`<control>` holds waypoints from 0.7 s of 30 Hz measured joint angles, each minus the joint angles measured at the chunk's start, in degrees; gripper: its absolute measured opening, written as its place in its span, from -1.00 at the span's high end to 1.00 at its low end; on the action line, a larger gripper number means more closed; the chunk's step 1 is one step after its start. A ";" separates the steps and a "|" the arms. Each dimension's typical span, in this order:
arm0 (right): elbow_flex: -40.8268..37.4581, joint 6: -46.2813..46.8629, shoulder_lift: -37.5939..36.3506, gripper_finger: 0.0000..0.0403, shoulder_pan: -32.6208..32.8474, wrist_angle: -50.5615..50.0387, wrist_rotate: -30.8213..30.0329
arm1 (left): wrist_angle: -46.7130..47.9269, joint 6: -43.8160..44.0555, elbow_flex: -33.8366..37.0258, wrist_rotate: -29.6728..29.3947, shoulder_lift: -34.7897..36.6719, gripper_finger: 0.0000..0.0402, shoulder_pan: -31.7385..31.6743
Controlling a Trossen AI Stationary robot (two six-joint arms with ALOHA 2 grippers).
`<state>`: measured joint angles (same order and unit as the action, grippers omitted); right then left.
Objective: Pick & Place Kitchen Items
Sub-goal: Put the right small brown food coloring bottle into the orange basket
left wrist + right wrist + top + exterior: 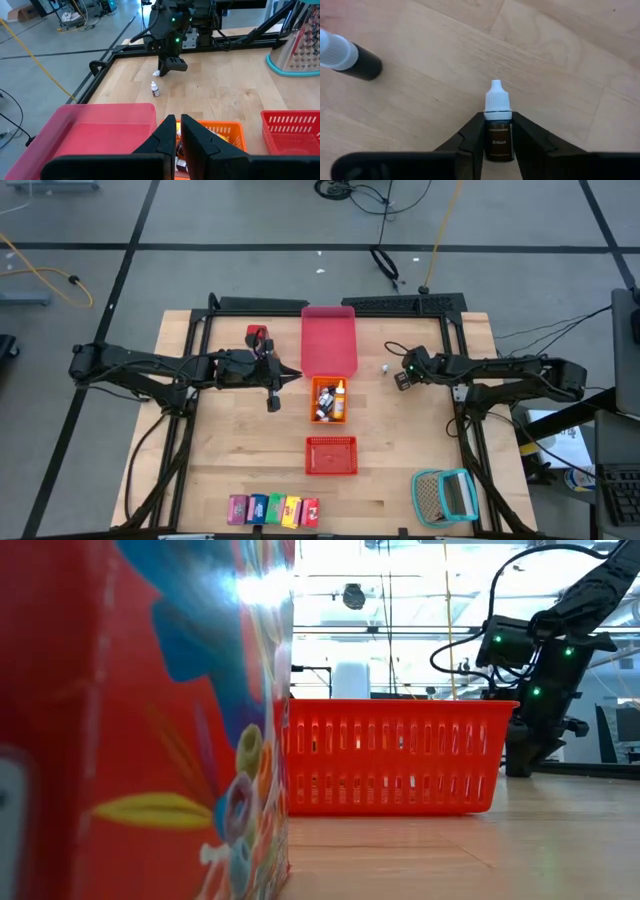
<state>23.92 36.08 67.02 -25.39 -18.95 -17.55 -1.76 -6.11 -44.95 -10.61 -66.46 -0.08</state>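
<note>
The right pincer (498, 131) is closed on a small brown bottle (498, 131) with a white cap, held low over the bench (400, 450), right of the pink tray (329, 340). A second white-capped bottle (347, 57) lies nearby on the wood. The left pincer (176, 131), fingers nearly together and empty, is positioned beside the orange basket (329, 399), in which an orange-capped bottle (339, 400) is contained.
</note>
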 joint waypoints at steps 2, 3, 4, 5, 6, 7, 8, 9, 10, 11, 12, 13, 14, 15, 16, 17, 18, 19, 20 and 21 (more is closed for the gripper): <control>0.07 -0.76 -1.31 0.64 -0.02 -0.17 0.90 | -0.02 0.00 -0.02 0.00 0.00 0.85 0.00; 0.28 -1.04 -2.01 0.66 0.01 -0.14 1.44 | -0.04 0.02 -0.02 0.00 0.00 0.85 0.00; 0.51 -1.29 -2.84 0.68 0.07 0.18 1.66 | -0.04 0.13 -0.02 0.00 0.00 0.85 0.00; 0.69 -1.61 -3.70 0.70 0.07 0.81 2.33 | -0.07 0.15 -0.02 0.00 0.00 0.85 0.00; 0.70 -2.11 -4.51 0.70 0.07 1.47 2.65 | -0.13 0.15 -0.02 0.00 0.00 0.85 0.00; 0.70 -2.32 -5.30 0.70 0.23 1.84 2.65 | -0.14 0.16 0.00 0.00 0.00 0.85 0.00; 0.70 -2.39 -6.03 0.70 0.47 2.24 2.77 | -0.13 0.15 -0.01 0.00 0.00 0.85 0.00; 0.70 -2.43 -6.87 0.70 0.73 2.83 3.08 | -0.17 0.16 -0.01 0.00 0.00 0.85 0.00; 0.70 -2.47 -7.68 0.70 1.06 3.46 3.42 | -0.20 0.15 -0.02 0.00 0.00 0.85 0.00; 0.70 -2.46 -8.38 0.69 1.54 4.27 3.50 | -0.17 0.15 -0.02 0.00 0.00 0.85 0.00; 0.73 -2.43 -9.10 0.68 2.04 4.99 3.70 | -0.25 0.15 -0.02 0.00 0.00 0.85 0.00; 0.73 -2.45 -9.72 0.67 2.56 5.59 4.00 | -0.23 0.15 -0.02 0.00 0.00 0.85 0.00; 0.73 -2.55 -10.30 0.67 3.12 6.53 4.51 | -0.21 0.15 0.00 0.00 0.00 0.85 0.00; 0.73 -2.67 -10.90 0.67 3.70 7.75 5.19 | -0.26 0.15 -0.02 0.00 0.00 0.85 0.00; 0.73 -2.82 -11.45 0.67 4.35 9.07 5.86 | -0.23 0.15 -0.01 0.00 0.00 0.85 0.00; 0.75 -3.21 -11.80 0.68 5.07 10.72 6.45 | -0.24 0.15 0.00 0.00 0.00 0.85 0.00; 0.77 -3.90 -12.14 0.69 5.70 12.45 7.60 | -0.26 0.15 -0.02 -0.01 0.00 0.85 0.00; 0.77 -4.29 -12.36 0.70 6.38 14.34 8.69 | -0.22 0.10 0.00 0.00 0.00 0.85 0.00; 0.77 -4.31 -12.54 0.70 7.12 16.46 9.26 | -0.24 0.02 0.00 0.00 0.00 0.85 0.00; 0.78 -4.31 -12.58 0.70 7.78 18.53 10.23 | -0.29 0.00 0.00 -0.02 0.00 0.85 0.00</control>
<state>24.70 31.77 54.44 -17.60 -0.42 -7.32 -2.05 -6.11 -44.95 -10.63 -66.46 -0.08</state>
